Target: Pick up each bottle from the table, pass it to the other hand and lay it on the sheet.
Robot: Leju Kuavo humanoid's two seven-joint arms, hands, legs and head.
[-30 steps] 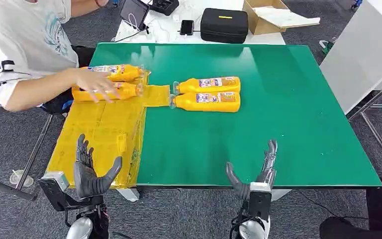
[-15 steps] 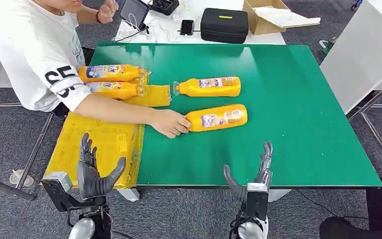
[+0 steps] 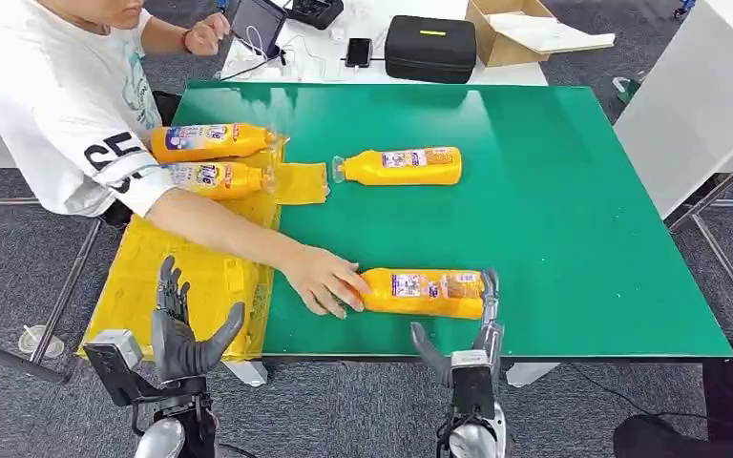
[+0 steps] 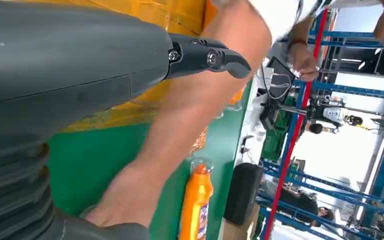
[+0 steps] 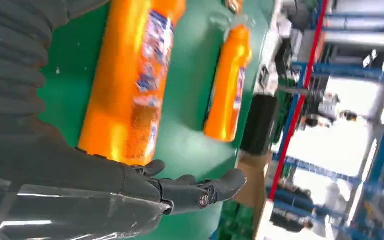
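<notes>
Both my hands are empty with fingers spread: left hand (image 3: 183,336) by the yellow sheet (image 3: 191,256), right hand (image 3: 468,336) by the right end of the near orange bottle (image 3: 424,292), which a person's hand (image 3: 320,280) touches on the green worktop (image 3: 554,210).

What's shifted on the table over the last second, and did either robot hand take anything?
The person's hand left the sheet and dragged one bottle from beside the far bottle to the near table edge, just ahead of the right robot hand. Neither robot hand took anything; the left robot hand stays open. The two bottles on the yellow sheet stayed.
</notes>
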